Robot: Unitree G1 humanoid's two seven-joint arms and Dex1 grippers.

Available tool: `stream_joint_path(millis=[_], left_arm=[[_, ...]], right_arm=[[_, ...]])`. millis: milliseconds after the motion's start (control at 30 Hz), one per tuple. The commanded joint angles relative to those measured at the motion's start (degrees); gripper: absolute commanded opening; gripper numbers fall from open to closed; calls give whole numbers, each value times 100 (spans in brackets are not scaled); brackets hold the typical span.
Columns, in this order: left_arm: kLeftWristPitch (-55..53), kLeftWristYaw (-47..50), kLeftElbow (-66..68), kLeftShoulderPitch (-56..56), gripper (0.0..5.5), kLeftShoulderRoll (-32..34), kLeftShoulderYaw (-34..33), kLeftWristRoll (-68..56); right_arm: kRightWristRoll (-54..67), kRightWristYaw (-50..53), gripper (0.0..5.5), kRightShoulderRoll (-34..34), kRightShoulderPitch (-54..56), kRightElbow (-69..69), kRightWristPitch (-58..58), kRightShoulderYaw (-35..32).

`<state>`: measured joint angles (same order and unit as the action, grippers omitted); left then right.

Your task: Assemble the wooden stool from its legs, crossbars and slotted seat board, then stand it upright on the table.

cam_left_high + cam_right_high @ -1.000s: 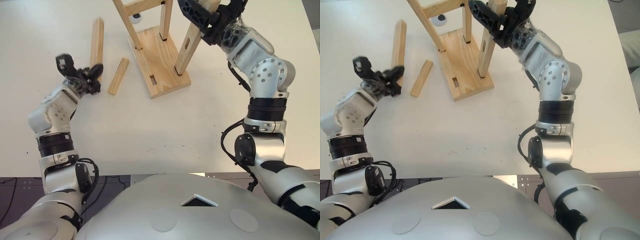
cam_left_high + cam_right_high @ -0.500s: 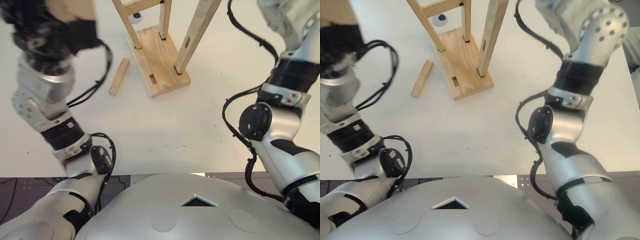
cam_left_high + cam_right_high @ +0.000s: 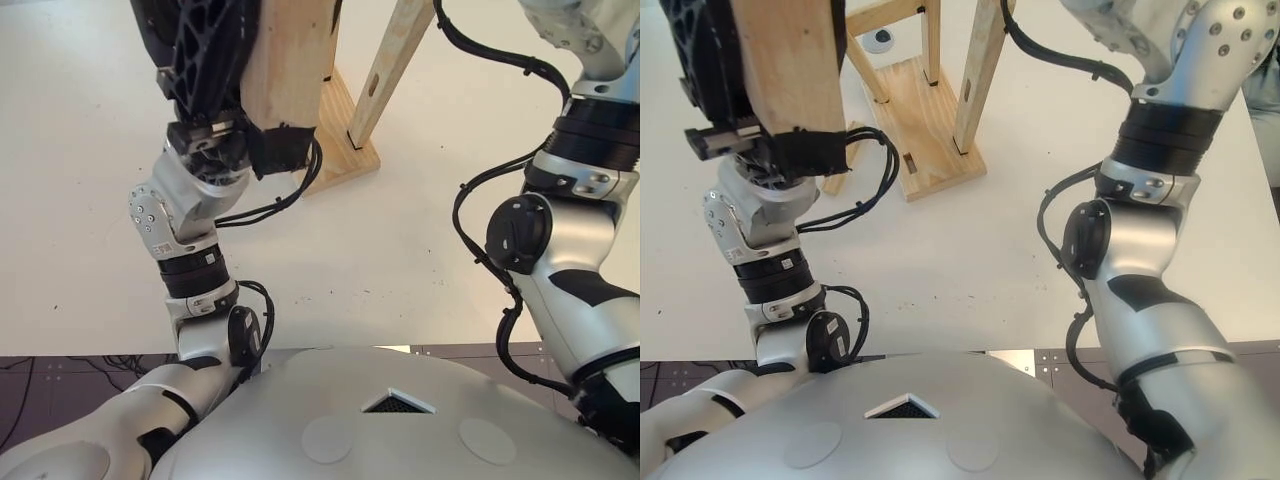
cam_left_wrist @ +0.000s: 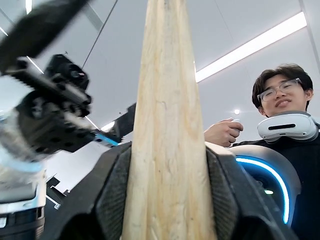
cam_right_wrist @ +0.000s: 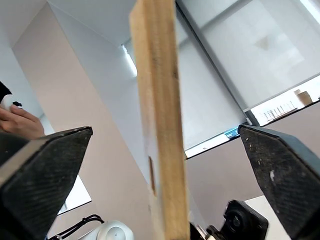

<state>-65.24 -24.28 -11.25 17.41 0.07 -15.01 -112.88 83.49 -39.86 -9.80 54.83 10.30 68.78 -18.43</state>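
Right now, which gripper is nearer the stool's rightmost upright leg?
Right. The right gripper straddles a loose leg; the left gripper, off to its left, clamps the same leg.

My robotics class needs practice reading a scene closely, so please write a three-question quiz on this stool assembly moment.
1. True or false: the left gripper is shut on a wooden leg.
2. The seat board is: A) lying on the table; B) held in the air; C) standing upright on four legs.
3. Fill in: the right gripper has its jaws ___ on either side of the same leg.

Key: 1 true; 2 A; 3 open.
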Motion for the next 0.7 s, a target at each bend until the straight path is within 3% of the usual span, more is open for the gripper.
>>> stream_joint_path(millis=[33, 333, 700], left_arm=[[-127, -81, 111, -123, 201, 108, 72, -11], [-301, -236, 320, -292, 201, 483, 184, -11], [-262, -145, 345, -373, 201, 451, 199, -11]], right_arm=[[441, -143, 491, -163, 173, 26, 284, -9], [1211, -246, 343, -413, 273, 339, 649, -46], [1240, -106, 165, -404, 224, 188, 591, -6]])
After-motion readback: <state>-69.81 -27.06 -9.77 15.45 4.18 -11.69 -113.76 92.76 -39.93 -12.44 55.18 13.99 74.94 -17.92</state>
